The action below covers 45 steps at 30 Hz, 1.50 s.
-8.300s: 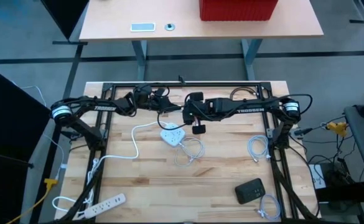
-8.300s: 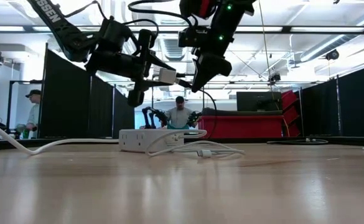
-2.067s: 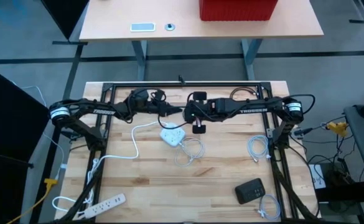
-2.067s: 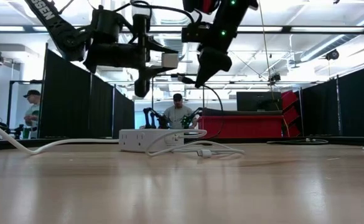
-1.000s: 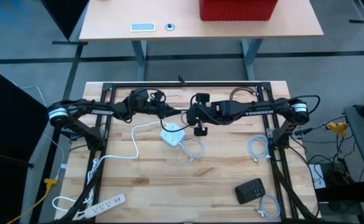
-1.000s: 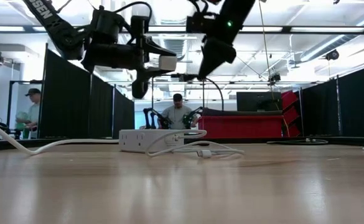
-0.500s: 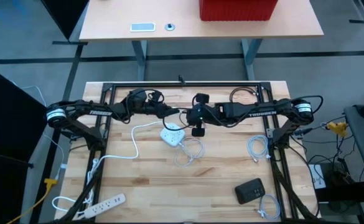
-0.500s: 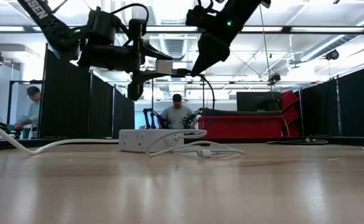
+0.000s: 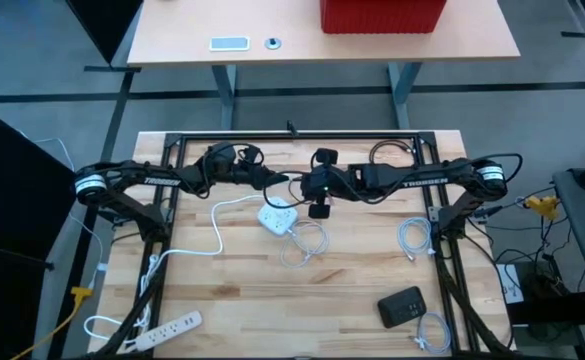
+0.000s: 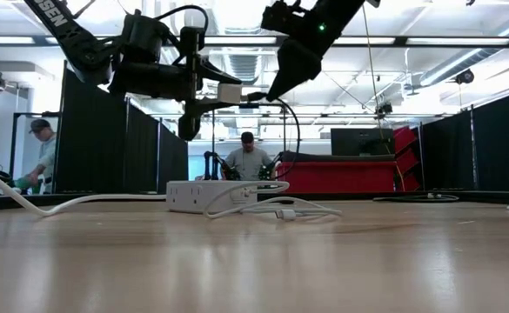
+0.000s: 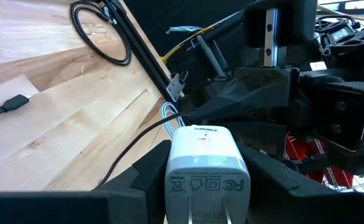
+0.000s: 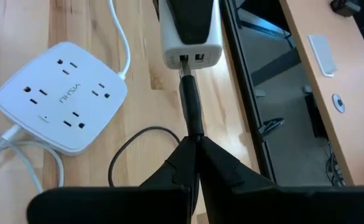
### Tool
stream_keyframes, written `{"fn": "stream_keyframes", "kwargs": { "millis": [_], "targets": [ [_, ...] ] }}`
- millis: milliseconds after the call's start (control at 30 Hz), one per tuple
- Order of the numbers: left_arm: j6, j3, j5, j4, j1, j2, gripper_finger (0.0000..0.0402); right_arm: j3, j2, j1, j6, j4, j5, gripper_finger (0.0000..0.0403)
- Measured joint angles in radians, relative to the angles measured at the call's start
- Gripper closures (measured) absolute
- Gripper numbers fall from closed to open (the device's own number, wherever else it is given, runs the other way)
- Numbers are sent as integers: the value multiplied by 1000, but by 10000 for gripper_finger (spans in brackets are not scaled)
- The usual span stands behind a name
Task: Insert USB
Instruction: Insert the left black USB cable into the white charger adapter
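Note:
A white USB charger block (image 11: 208,163) hangs in the air over the table's far middle, with my left gripper (image 9: 272,180) shut on it. My right gripper (image 12: 197,148) is shut on the black USB cable's plug (image 12: 190,102), right of the charger. The plug's metal tip (image 12: 183,67) stands in one of the charger's two ports, the one nearer the white square power strip, with a short piece of metal showing. In the low view the charger (image 10: 230,92) and the plug (image 10: 254,97) meet level. The black cable (image 10: 296,139) droops to the table. My left gripper pinches the charger's two broad sides (image 11: 169,177) between its fingers, coming level from the table's left. The charger is lifted clear, its port face toward the right arm. My right gripper pinches the plug's black body at its rear end (image 12: 195,132), slanting down from the right, fingers along the plug. The plug is clear of the table, its tip at the charger's port.
A white square power strip (image 9: 277,217) with its white cord lies on the table under the grippers, beside a coiled white cable (image 9: 307,245). A long power strip (image 9: 162,325) lies near left; a black box (image 9: 402,305) and more white cables (image 9: 412,240) lie at the right.
My right gripper has tipped closer to level and brought the plug's tip up from just below the charger's face to its port. The charger has kept nearly still in my left gripper. Both grippers stay shut on what they hold.

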Motion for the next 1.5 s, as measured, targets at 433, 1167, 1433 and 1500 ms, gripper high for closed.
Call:
{"fn": "stream_keyframes", "kwargs": {
  "millis": [433,1167,1433,1500],
  "targets": [
    [0,0,0,0,0,1,257,0,-7,2,3,-9,0,403],
    [-44,0,2,44,0,1,257,-16,7,6,2,65,-5,403],
    [-37,0,-1,34,-2,-1,257,-19,23,6,-56,118,-35,403],
    [-34,0,-1,33,-2,-1,257,-19,23,6,-65,124,-31,403]
  ]
}}
